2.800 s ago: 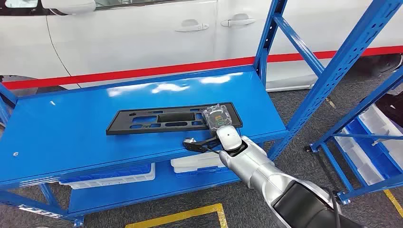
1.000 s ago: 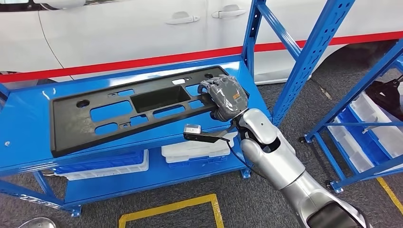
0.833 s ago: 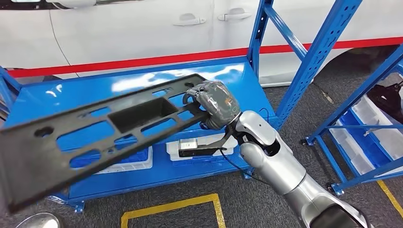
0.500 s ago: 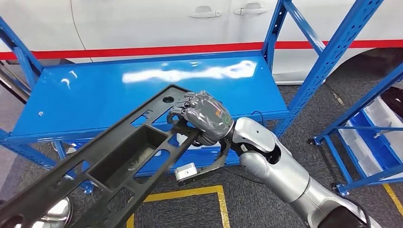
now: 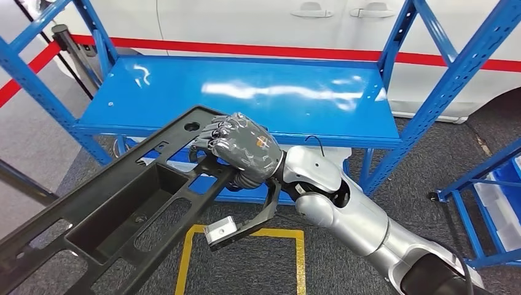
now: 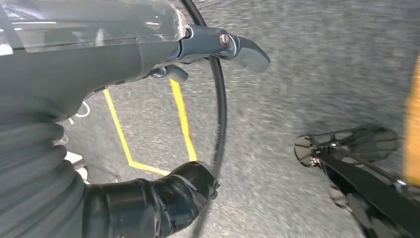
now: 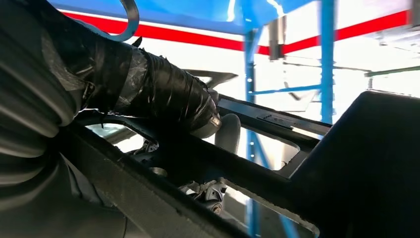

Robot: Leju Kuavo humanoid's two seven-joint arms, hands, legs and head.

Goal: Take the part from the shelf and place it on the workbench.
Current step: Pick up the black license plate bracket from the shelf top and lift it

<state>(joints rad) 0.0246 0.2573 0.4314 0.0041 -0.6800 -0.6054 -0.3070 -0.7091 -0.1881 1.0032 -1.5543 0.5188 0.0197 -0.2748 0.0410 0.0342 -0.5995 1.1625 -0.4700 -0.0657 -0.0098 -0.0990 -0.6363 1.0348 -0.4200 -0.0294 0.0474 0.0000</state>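
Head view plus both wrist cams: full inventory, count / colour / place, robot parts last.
Part: 1, black, long slotted panel, off the shelf, held at one end, slanting toward the lower left.
Shelf: 1, blue top deck, behind the part; blue uprights at both sides.
Second rack: 1, blue, far right, white bins on it.
Car: 1, white with a red barrier belt in front of it, behind the shelf.
Floor marking: yellow lines on grey carpet, below the part.
Right hand: 1, grey, grips the part's end; silver arm behind it.
Left hand: 1, grey, hangs over the floor, holds nothing visible.
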